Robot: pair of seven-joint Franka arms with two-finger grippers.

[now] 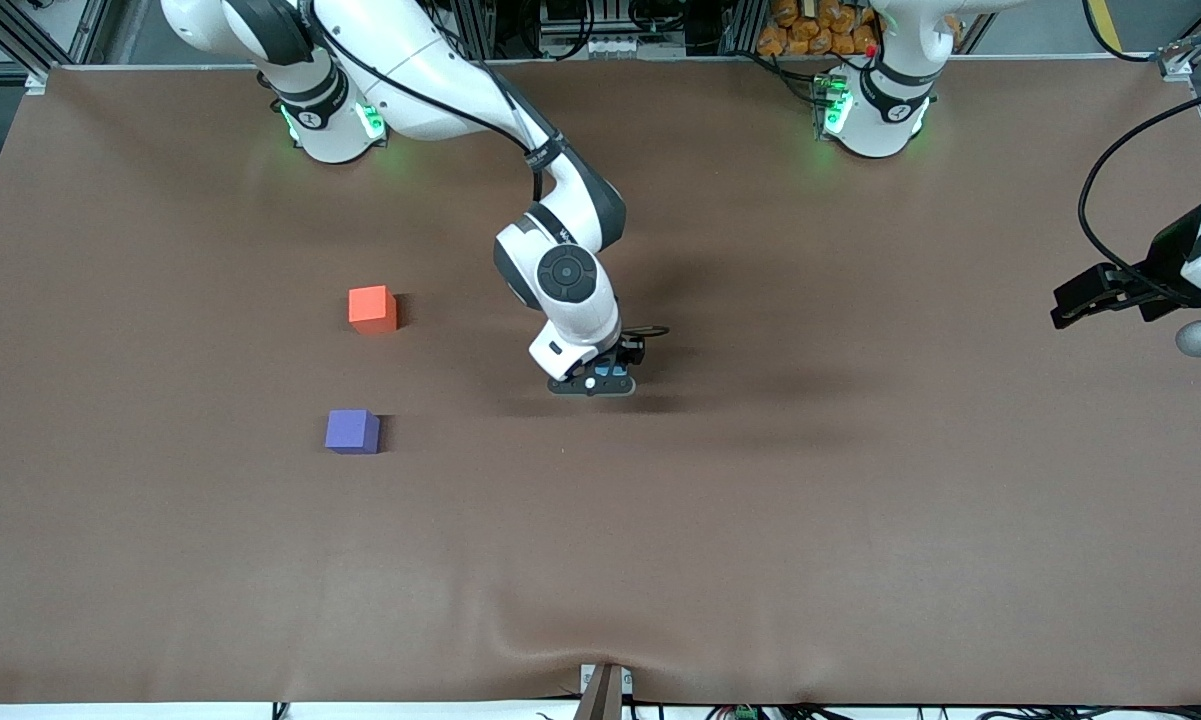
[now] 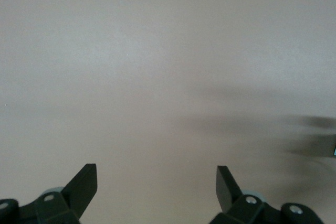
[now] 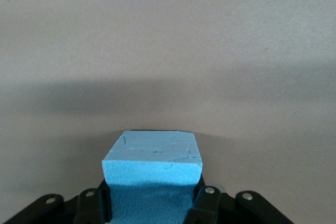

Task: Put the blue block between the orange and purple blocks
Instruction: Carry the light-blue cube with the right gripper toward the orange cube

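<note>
Right gripper (image 1: 597,381), low over the middle of the brown table (image 1: 760,520), fingers (image 3: 205,203) clamped on either side of the blue block (image 3: 152,169), block filling the space between them, its pale top face toward the wrist camera and only a sliver of blue visible under the hand from the front. Whether the block touched the cloth: could not be told. Orange block (image 1: 372,308) on the table toward the right arm's end, well apart from the gripper. Purple block (image 1: 352,431) nearer the front camera than the orange one, bare cloth between the two. Left gripper (image 2: 156,182) waiting at the left arm's end of the table, fingers spread wide over plain cloth, nothing between them.
</note>
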